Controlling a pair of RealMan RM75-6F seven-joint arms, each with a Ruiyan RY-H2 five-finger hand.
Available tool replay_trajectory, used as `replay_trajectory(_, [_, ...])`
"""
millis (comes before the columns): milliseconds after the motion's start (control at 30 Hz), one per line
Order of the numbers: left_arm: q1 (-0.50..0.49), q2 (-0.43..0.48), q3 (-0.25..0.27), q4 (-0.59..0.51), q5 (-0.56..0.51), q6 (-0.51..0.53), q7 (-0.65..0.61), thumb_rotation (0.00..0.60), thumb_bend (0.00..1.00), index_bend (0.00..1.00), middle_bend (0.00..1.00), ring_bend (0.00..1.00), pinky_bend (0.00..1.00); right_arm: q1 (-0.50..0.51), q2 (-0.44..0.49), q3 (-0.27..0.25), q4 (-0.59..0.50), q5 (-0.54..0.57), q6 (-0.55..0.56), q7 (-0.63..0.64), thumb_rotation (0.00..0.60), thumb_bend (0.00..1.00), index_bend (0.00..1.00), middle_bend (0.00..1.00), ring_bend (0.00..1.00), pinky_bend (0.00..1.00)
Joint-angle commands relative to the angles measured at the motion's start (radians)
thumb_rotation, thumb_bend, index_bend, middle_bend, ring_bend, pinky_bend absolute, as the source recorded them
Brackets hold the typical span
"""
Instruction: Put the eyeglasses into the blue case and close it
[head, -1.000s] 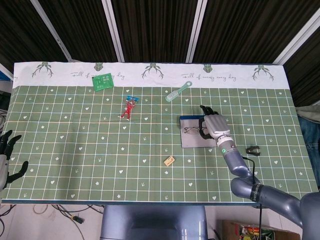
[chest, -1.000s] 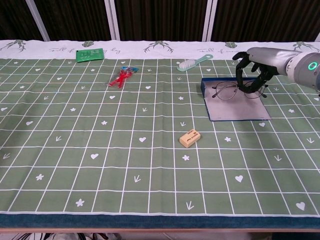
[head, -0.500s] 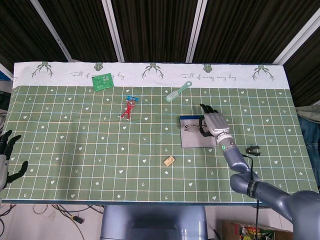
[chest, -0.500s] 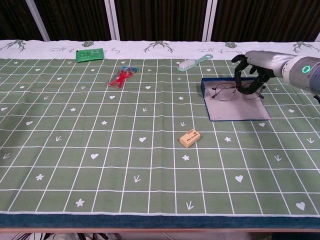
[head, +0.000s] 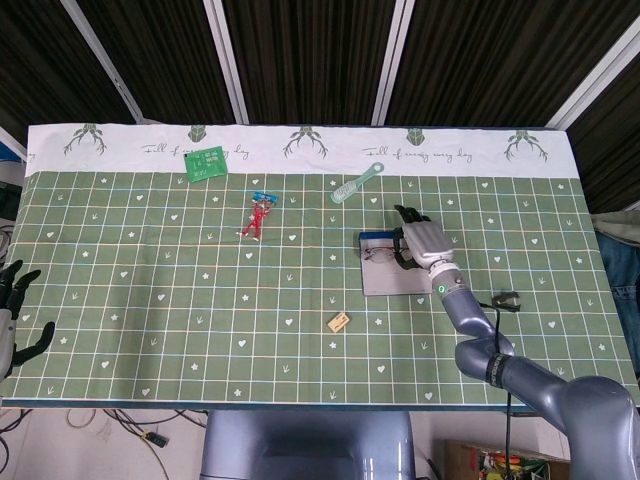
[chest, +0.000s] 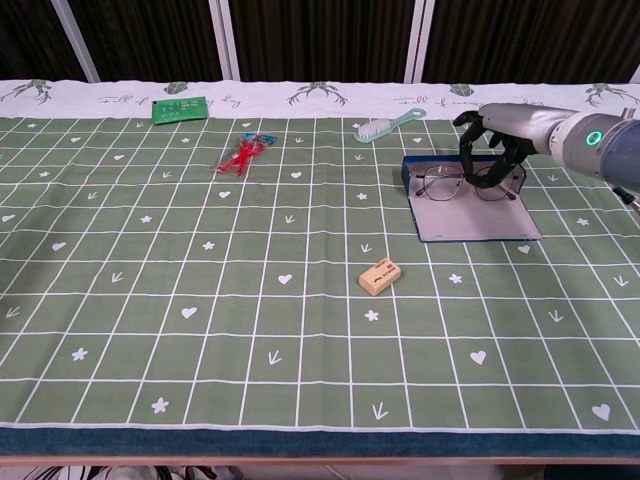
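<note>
- Eyeglasses (chest: 456, 184) lie in the open blue case (chest: 470, 219), toward its 12 o'clock edge.
- Right hand (chest: 490, 143) grips their right lens rim.
- Left hand (head: 12, 312) is open, holding nothing.

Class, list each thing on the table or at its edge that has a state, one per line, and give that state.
blue case: open, lid flat on the table.
eyeglasses: lying in the case's far end, arms folded.
right hand: fingers curled down over the eyeglasses; grip unclear.
left hand: fingers apart, empty, at the table's edge.
</note>
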Motion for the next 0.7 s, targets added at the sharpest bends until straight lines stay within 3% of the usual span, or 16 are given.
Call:
replay_trajectory(33, [0.000, 0.000, 0.000, 0.000, -0.001, 0.000, -0.001, 0.600, 0.35, 0.12, 0.00, 0.00, 0.00, 0.007, -0.007, 0.000, 0.014, -0.004, -0.007, 0.004, 0.600, 0.48, 0.63, 0.02, 0.04, 0.20])
replay_trajectory(700, [0.000, 0.002, -0.001, 0.000, -0.002, -0.002, -0.003, 0.600, 0.35, 0.12, 0.00, 0.00, 0.00, 0.033, -0.023, 0.013, 0.041, 0.010, -0.027, -0.011, 0.600, 0.48, 0.63, 0.02, 0.04, 0.20])
